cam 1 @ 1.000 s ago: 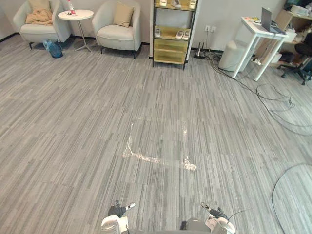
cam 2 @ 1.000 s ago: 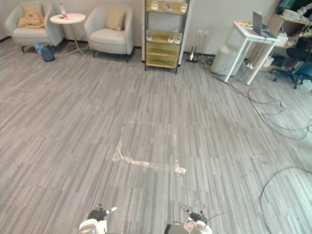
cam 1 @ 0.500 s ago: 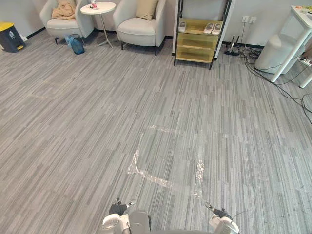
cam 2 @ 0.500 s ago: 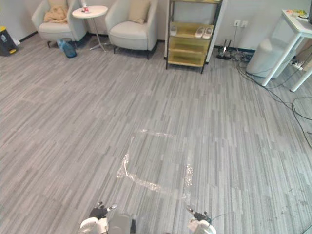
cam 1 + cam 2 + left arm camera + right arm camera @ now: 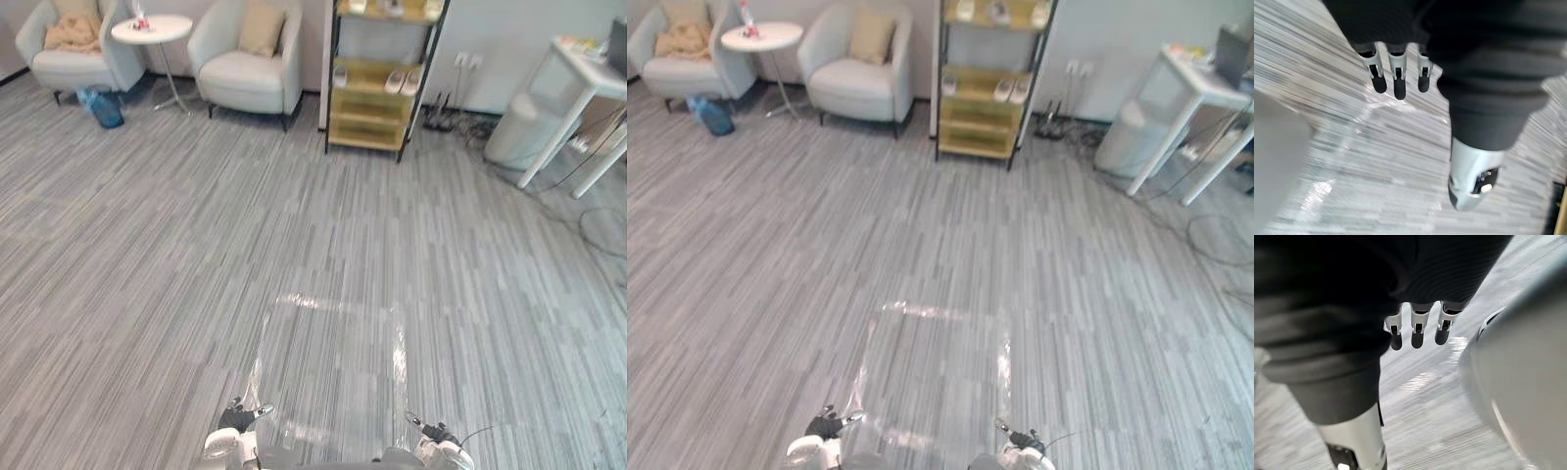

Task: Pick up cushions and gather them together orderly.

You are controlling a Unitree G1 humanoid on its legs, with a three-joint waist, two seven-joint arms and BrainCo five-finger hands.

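Note:
A tan cushion (image 5: 262,27) leans upright against the back of the pale armchair (image 5: 240,78) by the far wall. A second armchair (image 5: 59,64) at the far left holds a tan cushion with a crumpled tan cloth (image 5: 73,31) in front of it. My left hand (image 5: 238,421) and right hand (image 5: 432,433) hang low at the near edge of the view, far from both chairs. In the wrist views the left hand's fingers (image 5: 1396,73) and the right hand's fingers (image 5: 1420,325) are straight over bare floor and hold nothing.
A round white side table (image 5: 152,27) stands between the chairs, with a blue bin (image 5: 103,104) beside it. A wooden shelf with shoes (image 5: 377,83) is at the back middle. A white desk (image 5: 588,78), a white drum (image 5: 511,132) and cables are at the right. A taped square (image 5: 328,362) marks the floor in front of me.
The whole picture has shifted, so the camera has moved; the chairs and shelf stay put. Both hands keep the same low position, with nothing in them.

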